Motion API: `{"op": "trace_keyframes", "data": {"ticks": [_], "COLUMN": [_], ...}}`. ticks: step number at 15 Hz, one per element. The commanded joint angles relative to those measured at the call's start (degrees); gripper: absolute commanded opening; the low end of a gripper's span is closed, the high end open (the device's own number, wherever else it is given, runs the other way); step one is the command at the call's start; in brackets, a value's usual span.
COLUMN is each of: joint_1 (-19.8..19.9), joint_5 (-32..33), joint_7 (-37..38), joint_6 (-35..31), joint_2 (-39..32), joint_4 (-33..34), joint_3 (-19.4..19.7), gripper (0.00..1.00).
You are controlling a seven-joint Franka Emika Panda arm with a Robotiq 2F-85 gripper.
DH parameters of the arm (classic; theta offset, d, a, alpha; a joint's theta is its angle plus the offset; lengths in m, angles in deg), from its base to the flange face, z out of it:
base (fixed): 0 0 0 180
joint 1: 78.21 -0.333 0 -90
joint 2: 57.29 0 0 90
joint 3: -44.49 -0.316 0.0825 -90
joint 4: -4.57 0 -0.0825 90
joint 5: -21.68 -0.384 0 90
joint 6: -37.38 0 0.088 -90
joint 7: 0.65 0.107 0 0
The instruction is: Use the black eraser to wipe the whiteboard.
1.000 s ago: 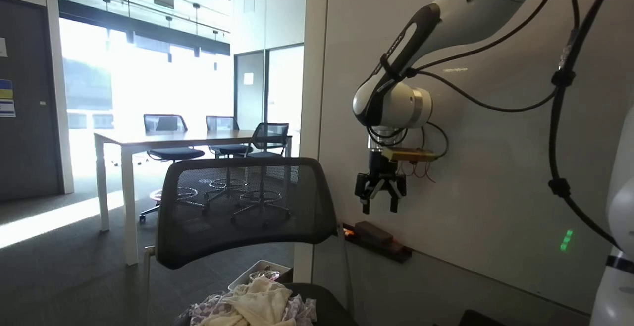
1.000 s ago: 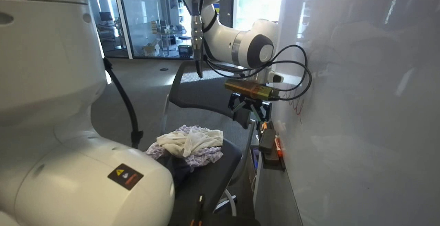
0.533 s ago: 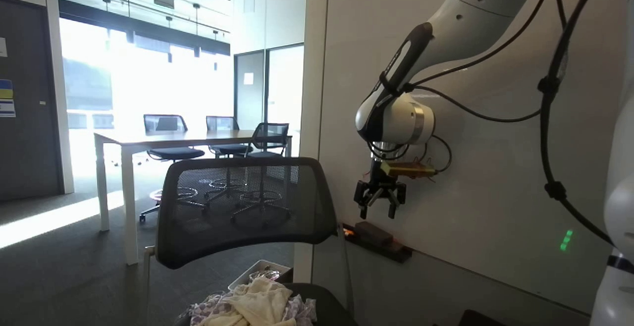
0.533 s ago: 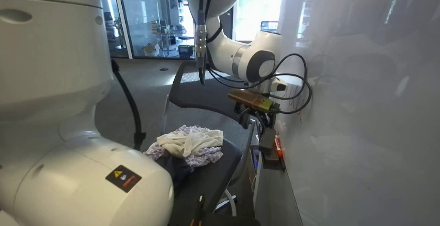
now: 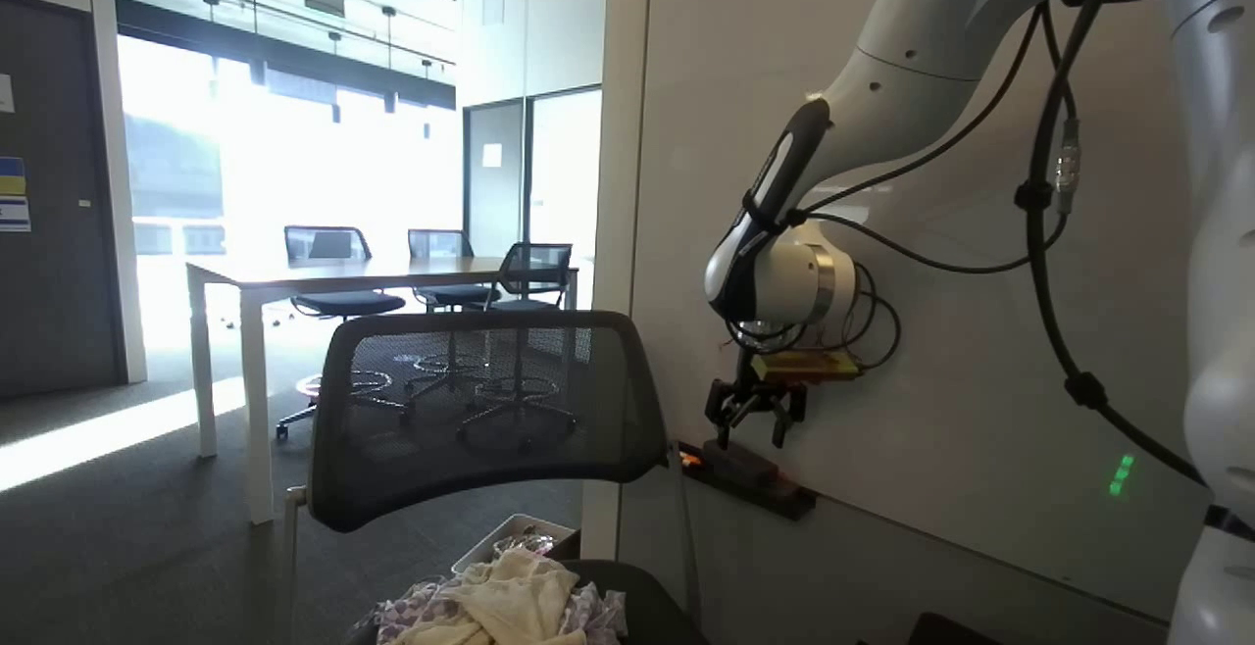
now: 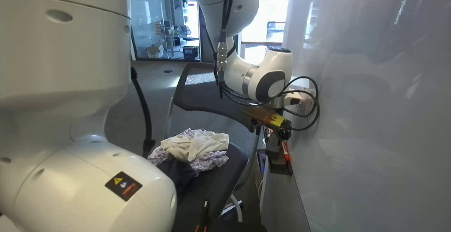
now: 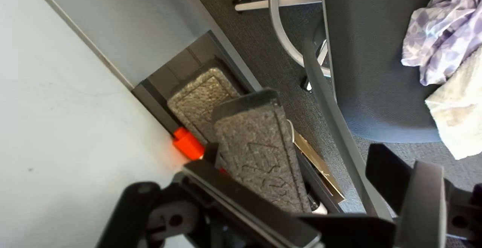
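Note:
The black eraser, an oblong block with a grey-brown felt face up (image 7: 260, 150), lies tilted on a second similar eraser (image 7: 203, 95) on the dark ledge (image 7: 180, 67). It also shows in both exterior views (image 5: 742, 466) (image 6: 272, 147), partly behind the gripper. My gripper (image 5: 752, 435) is open and empty just above the eraser, also seen in an exterior view (image 6: 271, 133). In the wrist view, the gripper (image 7: 297, 159) has one finger covering the eraser's board-side edge and the other well off to the right. The large pale whiteboard (image 6: 370, 136) stands beside the ledge.
A red marker (image 7: 188, 143) lies between the erasers and the board, near one finger. A mesh-backed chair (image 5: 490, 400) stands close to the ledge, with crumpled cloths (image 6: 195, 147) on its seat. The chair's grey frame bar (image 7: 331, 108) passes near the ledge.
The arm and open gripper have moved down toward the ledge, and slightly toward the whiteboard, coming close over the eraser. The erasers, marker and chair have not moved.

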Motion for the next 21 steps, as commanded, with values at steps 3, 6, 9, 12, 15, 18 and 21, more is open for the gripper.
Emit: {"op": "trace_keyframes", "data": {"ticks": [3, 6, 9, 12, 15, 18, 21], "joint_1": [1.9, 2.3, 1.5, 0.7, -0.3, 0.2, 1.0], "joint_5": [-3.1, -3.5, -2.0, -1.6, 0.9, 1.6, 0.6], "joint_7": [-0.5, 0.0, 3.2, 3.8, 6.3, 6.7, 5.0], "joint_6": [-3.9, -8.2, -11.1, -9.6, -6.9, -6.5, -8.6], "joint_2": [-2.5, -3.6, -4.3, -3.1, -4.4, -4.9, -4.8], "joint_4": [2.0, 2.1, 1.9, 0.2, 1.0, 1.1, 0.9], "joint_3": [-1.2, -1.4, -0.5, -1.5, 0.4, 0.6, -0.6], "gripper": [1.0, 1.0, 1.0, 1.0, 1.0, 1.0, 1.0]}}
